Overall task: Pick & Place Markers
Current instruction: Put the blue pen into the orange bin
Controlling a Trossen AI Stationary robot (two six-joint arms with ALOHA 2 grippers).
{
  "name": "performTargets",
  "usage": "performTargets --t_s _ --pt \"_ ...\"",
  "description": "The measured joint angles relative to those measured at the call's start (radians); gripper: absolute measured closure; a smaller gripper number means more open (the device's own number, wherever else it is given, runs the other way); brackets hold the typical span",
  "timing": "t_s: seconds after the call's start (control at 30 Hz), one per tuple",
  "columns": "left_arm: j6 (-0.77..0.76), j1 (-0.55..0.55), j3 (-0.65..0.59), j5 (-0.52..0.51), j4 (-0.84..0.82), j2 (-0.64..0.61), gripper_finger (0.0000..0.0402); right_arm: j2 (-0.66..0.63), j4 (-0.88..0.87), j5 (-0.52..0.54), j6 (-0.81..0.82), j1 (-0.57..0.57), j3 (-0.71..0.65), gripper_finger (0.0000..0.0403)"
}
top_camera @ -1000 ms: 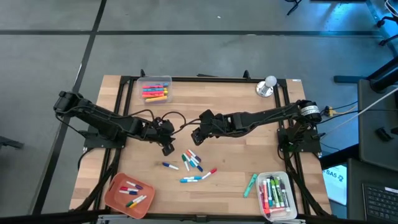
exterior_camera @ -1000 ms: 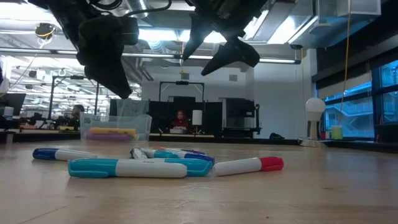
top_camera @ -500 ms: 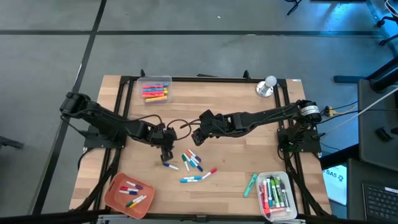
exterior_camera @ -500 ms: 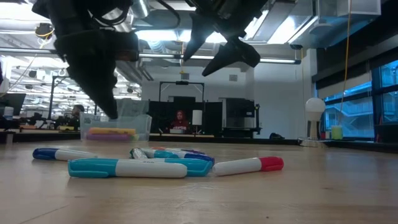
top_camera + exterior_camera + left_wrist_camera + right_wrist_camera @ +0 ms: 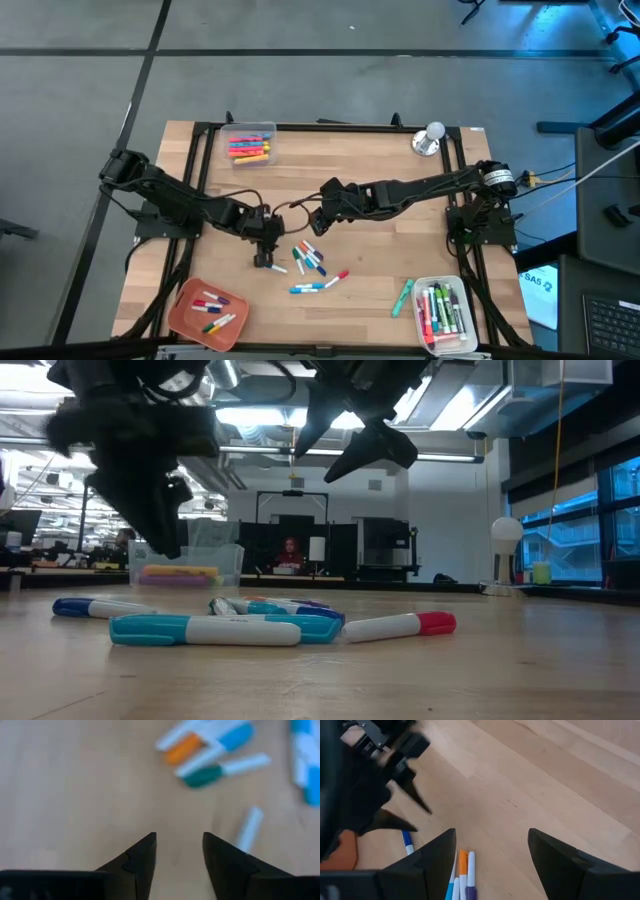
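Several loose markers (image 5: 310, 257) lie flat on the wooden table in the middle: a blue-capped white one (image 5: 273, 266), a teal pair (image 5: 205, 629) and a red-capped one (image 5: 400, 625). My left gripper (image 5: 265, 256) hangs open just above the blue-capped marker (image 5: 248, 827), fingers pointing down, touching nothing; the low view shows it (image 5: 150, 510) clear of the table. My right gripper (image 5: 320, 220) hovers open, higher, on the far side of the pile (image 5: 462, 875), empty.
A clear bin of markers (image 5: 250, 143) stands at the far left. An orange tray (image 5: 208, 312) with a few markers sits near left, and a clear bin (image 5: 443, 313) of markers near right, with a green highlighter (image 5: 402, 297) beside it. A white light bulb on a silver base (image 5: 430, 138) stands far right.
My left gripper has moved toward the table's near edge and down, from beside the right gripper to a spot over the blue-capped marker. The markers have stayed where they lay.
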Motion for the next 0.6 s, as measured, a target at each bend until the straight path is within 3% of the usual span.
performTargets --t_s 0.13,0.33,0.6 --pt "0.085 -0.034 0.000 -0.006 0.002 0.003 0.0247 0.000 0.000 -0.001 -0.003 0.000 0.000 0.0156" --pt "0.086 -0.054 0.000 -0.072 0.035 0.020 0.0239 0.000 0.000 0.000 -0.004 0.000 0.000 0.0156" --pt "0.056 -0.072 0.000 -0.077 0.098 0.106 0.0233 0.000 -0.002 -0.016 -0.006 0.002 0.000 0.0156"
